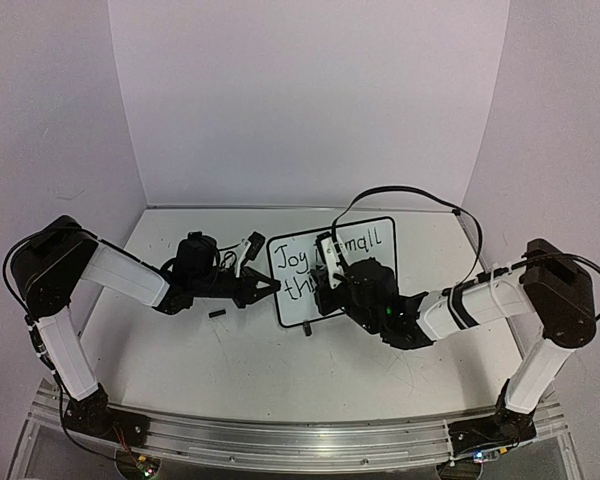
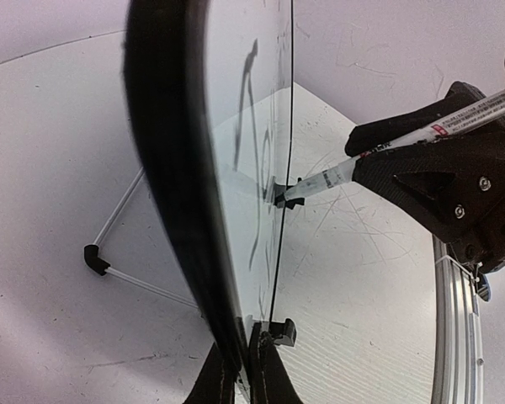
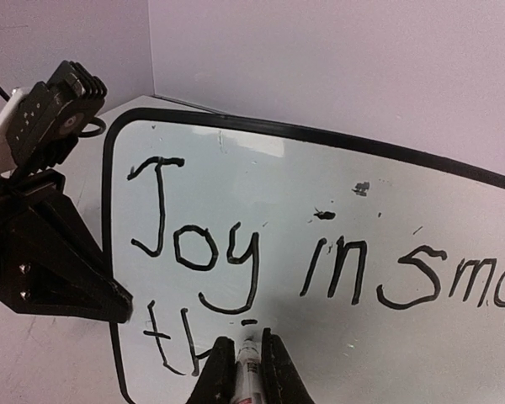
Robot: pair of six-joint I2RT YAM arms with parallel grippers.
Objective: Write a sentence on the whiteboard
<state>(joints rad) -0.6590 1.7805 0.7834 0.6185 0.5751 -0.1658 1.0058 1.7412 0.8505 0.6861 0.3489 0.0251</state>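
The whiteboard [image 1: 380, 265] stands upright mid-table, black-framed. My left gripper [image 1: 264, 287] is shut on its left edge; the left wrist view shows the board [image 2: 236, 168] edge-on with the fingers [image 2: 273, 379] pinching its rim. My right gripper [image 1: 330, 288] is shut on a marker [image 3: 248, 374], tip touching the board below "Joy". The sentence [image 3: 236, 252] reads "Joy in sma" on the top line in this view, with "th" started beneath. The marker [image 2: 379, 151] also shows from the left wrist, tip on the board face. The left gripper [image 3: 67, 278] appears at the board's left edge.
A small black cap-like piece [image 1: 217, 314] lies on the table left of the board. A white and black object [image 1: 250, 243] sits behind the left gripper. The board's wire stand leg [image 2: 109, 261] reaches out behind it. White walls enclose the table; a metal rail [image 1: 300, 440] runs along the near edge.
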